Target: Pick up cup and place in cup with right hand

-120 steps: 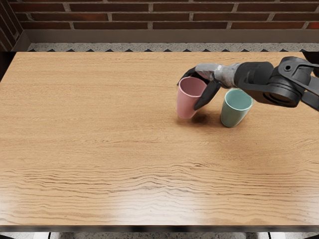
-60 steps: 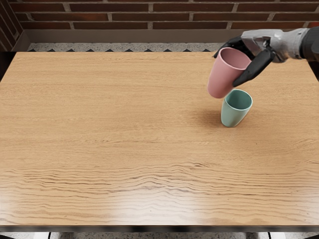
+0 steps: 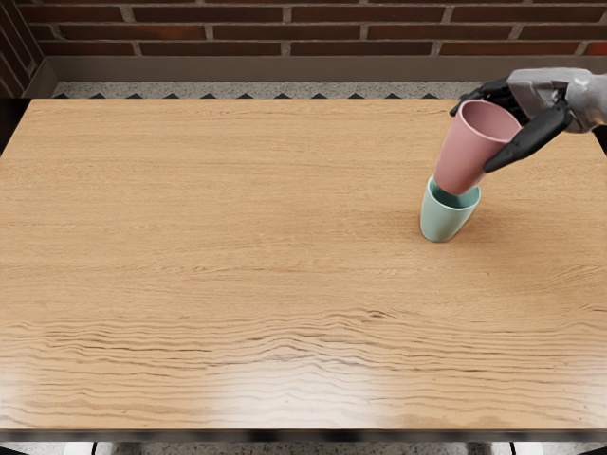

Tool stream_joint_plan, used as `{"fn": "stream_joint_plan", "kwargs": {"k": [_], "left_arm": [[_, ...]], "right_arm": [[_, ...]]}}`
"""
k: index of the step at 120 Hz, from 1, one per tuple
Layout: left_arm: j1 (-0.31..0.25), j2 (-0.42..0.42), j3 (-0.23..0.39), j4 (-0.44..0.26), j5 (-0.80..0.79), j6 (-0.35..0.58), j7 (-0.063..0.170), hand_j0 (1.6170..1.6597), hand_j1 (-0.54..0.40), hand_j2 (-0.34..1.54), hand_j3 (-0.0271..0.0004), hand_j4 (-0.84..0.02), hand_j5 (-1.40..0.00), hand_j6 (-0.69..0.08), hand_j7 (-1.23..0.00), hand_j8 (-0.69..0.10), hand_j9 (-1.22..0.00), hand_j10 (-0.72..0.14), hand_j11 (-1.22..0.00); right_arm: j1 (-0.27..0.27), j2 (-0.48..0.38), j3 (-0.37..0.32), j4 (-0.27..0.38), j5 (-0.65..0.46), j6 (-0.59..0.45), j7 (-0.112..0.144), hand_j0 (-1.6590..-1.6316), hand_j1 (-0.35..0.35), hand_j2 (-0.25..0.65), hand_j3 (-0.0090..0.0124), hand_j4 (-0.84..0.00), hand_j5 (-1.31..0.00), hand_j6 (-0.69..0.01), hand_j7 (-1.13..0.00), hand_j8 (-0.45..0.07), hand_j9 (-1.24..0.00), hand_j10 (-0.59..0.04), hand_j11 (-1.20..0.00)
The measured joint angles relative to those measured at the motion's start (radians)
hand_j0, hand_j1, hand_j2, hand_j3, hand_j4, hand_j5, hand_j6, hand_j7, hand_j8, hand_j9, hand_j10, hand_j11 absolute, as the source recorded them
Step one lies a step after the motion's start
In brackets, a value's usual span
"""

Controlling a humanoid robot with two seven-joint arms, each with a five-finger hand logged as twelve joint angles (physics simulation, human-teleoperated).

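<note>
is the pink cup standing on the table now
No, the right hand grips the pink cup above the green cup.

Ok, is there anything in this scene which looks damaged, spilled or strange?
Nothing stands out: the pink cup in the right hand and the teal cup show no visible damage or spill.

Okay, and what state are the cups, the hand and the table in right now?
Pink cup, held mouth up, base at the teal cup's mouth; can't tell whether it's inside
Teal cup, upright
Right hand, gripping the pink cup
Table, supporting the teal cup
</note>
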Motion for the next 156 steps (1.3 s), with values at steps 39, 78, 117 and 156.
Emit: {"fn": "stream_joint_plan", "kwargs": {"k": [39,78,117,156], "left_arm": [[0.0,0.0,0.0,0.0,0.0,0.0,0.0,1.6581,0.349,0.0,-0.0001,0.0,0.0,0.0,0.0,0.0,0.0,0.0,0.0],[0.0,0.0,0.0,0.0,0.0,0.0,0.0,1.6581,0.349,0.0,-0.0002,0.0,0.0,0.0,0.0,0.0,0.0,0.0,0.0],[0.0,0.0,0.0,0.0,0.0,0.0,0.0,1.6581,0.349,0.0,-0.0001,0.0,0.0,0.0,0.0,0.0,0.0,0.0,0.0],[0.0,0.0,0.0,0.0,0.0,0.0,0.0,1.6581,0.349,0.0,-0.0001,0.0,0.0,0.0,0.0,0.0,0.0,0.0,0.0]], "right_arm": [[-0.05,0.007,0.0,-0.036,-0.016,-0.001,0.05,-1.656,0.121,-0.042,0.0004,-0.362,-0.59,-0.291,-0.57,-0.259,-0.59,-0.386,-0.6],[-0.08,0.04,0.0,-0.07,-0.042,-0.007,0.081,-1.6561,0.113,-0.051,0.0003,-0.371,-0.59,-0.299,-0.56,-0.266,-0.58,-0.393,-0.59],[-0.101,0.046,0.005,-0.092,-0.056,-0.008,0.095,-1.6573,-0.002,-0.05,0.0,-0.296,-0.42,-0.263,-0.41,-0.249,-0.41,-0.31,-0.42],[-0.102,0.05,0.01,-0.099,-0.054,-0.012,0.095,-1.6579,-0.171,-0.027,0.0,-0.153,-0.2,-0.153,-0.2,-0.144,-0.2,-0.155,-0.2]]}}
